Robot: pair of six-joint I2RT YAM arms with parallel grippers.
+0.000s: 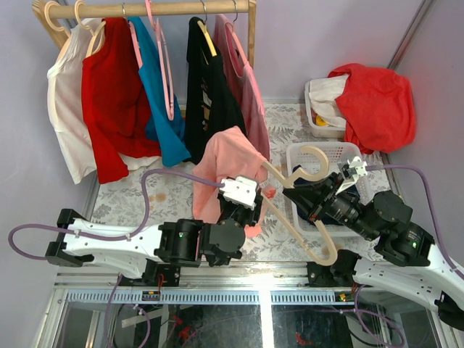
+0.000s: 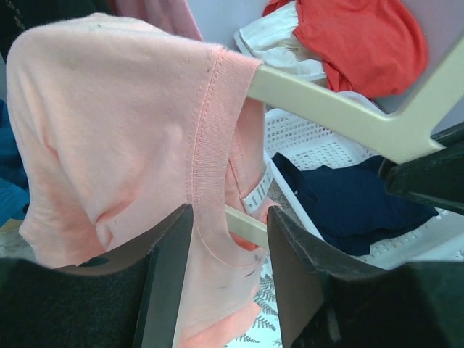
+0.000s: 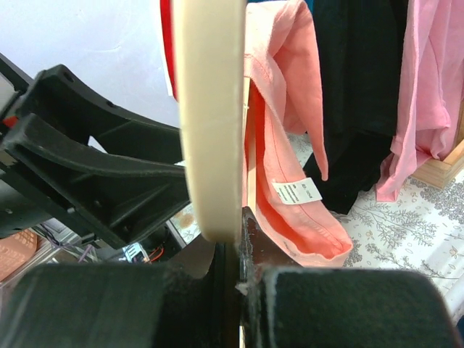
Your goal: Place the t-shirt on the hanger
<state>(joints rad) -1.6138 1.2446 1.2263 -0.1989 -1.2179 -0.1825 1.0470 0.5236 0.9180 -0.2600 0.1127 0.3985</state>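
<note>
The salmon t-shirt [image 1: 228,156] is draped over the left arm of the cream hanger [image 1: 297,232], which slopes across the middle of the table. My left gripper [image 1: 245,212] sits at the shirt's collar. In the left wrist view the left gripper [image 2: 228,214] is open, with the collar of the t-shirt [image 2: 109,109] and the hanger's lower bar [image 2: 245,226] between its jaws, unpinched. My right gripper [image 1: 299,194] is shut on the hanger near its hook. The right wrist view shows the right gripper [image 3: 235,250] clamped on the hanger [image 3: 210,109], beside the t-shirt [image 3: 290,109].
A wooden rack [image 1: 145,9] at the back carries a red shirt [image 1: 109,94], a black top [image 1: 206,87] and a pink top [image 1: 246,87]. A white basket [image 1: 297,156] holding navy cloth [image 2: 348,203] stands behind the hanger. Another basket with red cloth [image 1: 373,101] is back right.
</note>
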